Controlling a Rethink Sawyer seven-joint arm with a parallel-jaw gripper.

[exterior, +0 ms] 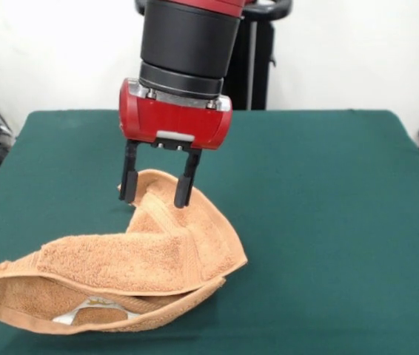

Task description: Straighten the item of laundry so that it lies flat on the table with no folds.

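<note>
Front view of the straightening task at an intermediate step. The orange-tan terry hand towel [132,266] is shown lying crumpled on the near left part of the dark green table [328,222], folded over on itself in several layers, with its far end raised into a peak beneath the arm. A white label [95,309] is partly exposed under a turned-over hem at the near edge. The gripper [158,191] is seen hanging from the red wrist housing [174,115], its two black fingers [187,181] spread apart; the jaws are not closed on the cloth, though whether the right finger touches the terry cannot be told. Whether the step in hand is a taking, a letting go or only a move of the open gripper cannot be told either. For the next move, a firm pinch on a single layer at a hem or corner would be called for, followed by a low pull away from the bunched mass, so that the doubled layers are drawn open and not dragged together. No containers are present on the table
</note>
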